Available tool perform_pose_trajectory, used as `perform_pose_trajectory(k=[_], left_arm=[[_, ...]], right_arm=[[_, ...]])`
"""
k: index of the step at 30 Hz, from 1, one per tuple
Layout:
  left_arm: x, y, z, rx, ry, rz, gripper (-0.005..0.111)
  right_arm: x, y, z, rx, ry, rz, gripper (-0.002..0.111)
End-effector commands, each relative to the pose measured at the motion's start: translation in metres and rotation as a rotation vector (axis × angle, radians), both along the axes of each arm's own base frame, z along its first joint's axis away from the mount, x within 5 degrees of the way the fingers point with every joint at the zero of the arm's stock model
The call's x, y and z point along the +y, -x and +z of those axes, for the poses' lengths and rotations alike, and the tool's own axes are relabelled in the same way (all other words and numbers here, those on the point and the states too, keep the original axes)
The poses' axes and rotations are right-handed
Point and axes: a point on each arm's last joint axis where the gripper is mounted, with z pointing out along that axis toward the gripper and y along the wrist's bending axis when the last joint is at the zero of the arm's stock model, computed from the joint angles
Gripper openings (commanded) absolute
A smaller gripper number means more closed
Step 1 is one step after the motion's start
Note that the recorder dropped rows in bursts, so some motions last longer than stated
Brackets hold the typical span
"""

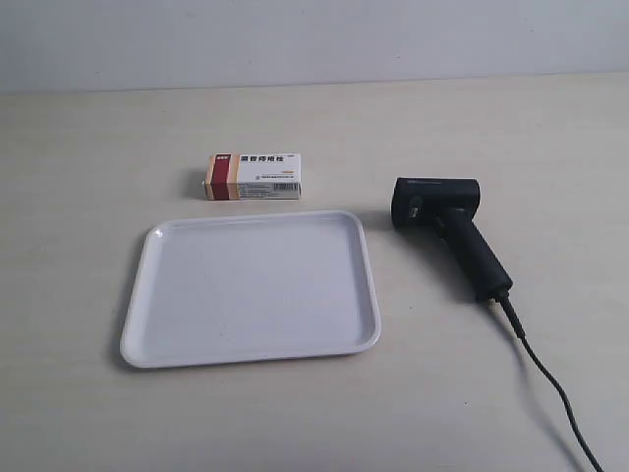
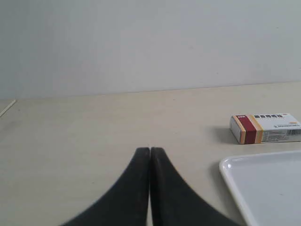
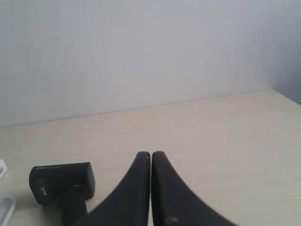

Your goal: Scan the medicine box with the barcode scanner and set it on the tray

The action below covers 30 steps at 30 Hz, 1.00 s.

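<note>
Box: I see the medicine box [image 1: 253, 177] lying flat on the table [image 1: 79, 197], just beyond the tray [image 1: 147, 324], long axis parallel to that rim, red band toward exterior view's left.
Scanner: barcode scanner [image 1: 447, 231] beside the tray, handle angling toward the near edge.
Left gripper [image 2: 150, 150]: fingers pressed together, holding nothing.
Right gripper [image 3: 151, 154]: likewise.

You have a pale beige surface [image 1: 79, 197] with a faint wood grain running across every view. Behind the surface, along its far edge, a plain white wall [image 1: 314, 39] rises. In the left wrist view, a thin pale strip [image 2: 7, 108] lies on the surface near the wall.
</note>
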Motion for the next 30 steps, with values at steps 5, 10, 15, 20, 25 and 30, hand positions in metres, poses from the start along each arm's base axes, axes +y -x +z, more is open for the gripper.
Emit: perform_pose_trajectory(k=[5, 10, 15, 20, 25, 30], left_arm=[[0.000, 0.000, 0.000, -0.008, -0.002, 0.005, 0.003], [0.000, 0.000, 0.000, -0.008, -0.004, 0.005, 0.003], [-0.001, 0.000, 0.013, -0.132, 0.199, -0.002, 0.003], [0.002, 0.006, 0.045, -0.466, 0.595, -0.057, 0.003], [0.008, 0.016, 0.076, -0.753, 0.456, -0.017, 0.000], [0.010, -0.039, 0.091, -0.446, 0.338, 0.114, 0.000]], right_arm=[[0.000, 0.000, -0.001, -0.007, 0.000, -0.006, 0.001], [0.000, 0.000, -0.001, -0.007, 0.000, -0.006, 0.001], [-0.001, 0.000, 0.001, -0.029, -0.004, -0.009, 0.001], [-0.002, 0.000, 0.014, -0.152, -0.168, -0.022, 0.001], [-0.004, 0.000, 0.021, -0.212, -0.353, -0.041, 0.001], [-0.002, 0.000, 0.050, -0.217, -0.300, -0.022, 0.000]])
